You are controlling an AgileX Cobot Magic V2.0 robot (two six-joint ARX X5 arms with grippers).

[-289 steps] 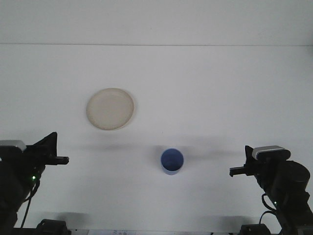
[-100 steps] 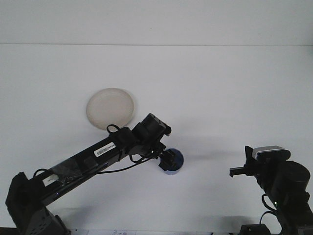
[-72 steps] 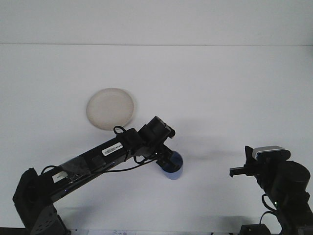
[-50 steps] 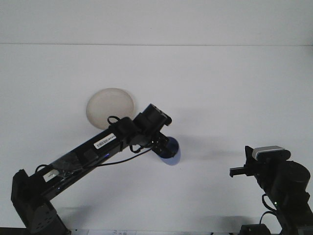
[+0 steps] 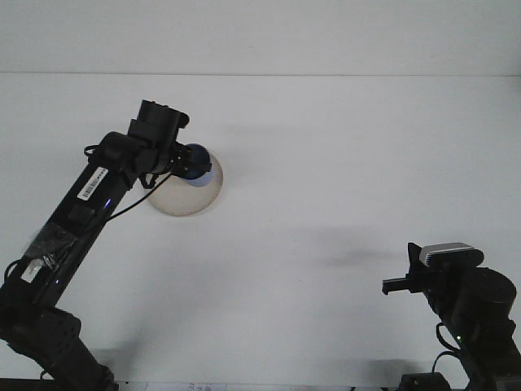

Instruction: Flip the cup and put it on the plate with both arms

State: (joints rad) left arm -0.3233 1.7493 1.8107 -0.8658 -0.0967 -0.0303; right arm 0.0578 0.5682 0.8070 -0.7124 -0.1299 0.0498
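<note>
The blue cup (image 5: 198,166) is held over the right part of the cream plate (image 5: 181,200), gripped by my left gripper (image 5: 186,163). The left arm reaches up from the lower left across the plate's left side and hides part of it. Whether the cup touches the plate I cannot tell. My right gripper (image 5: 391,285) rests low at the right front, far from the cup and plate, its fingers seen from the side.
The white table runs back to a wall edge (image 5: 326,75). The right arm's base (image 5: 472,309) sits in the bottom right corner.
The left arm came in, closed on the cup at centre front, lifted it and carried it up and left to above the plate. The right arm has not moved.
</note>
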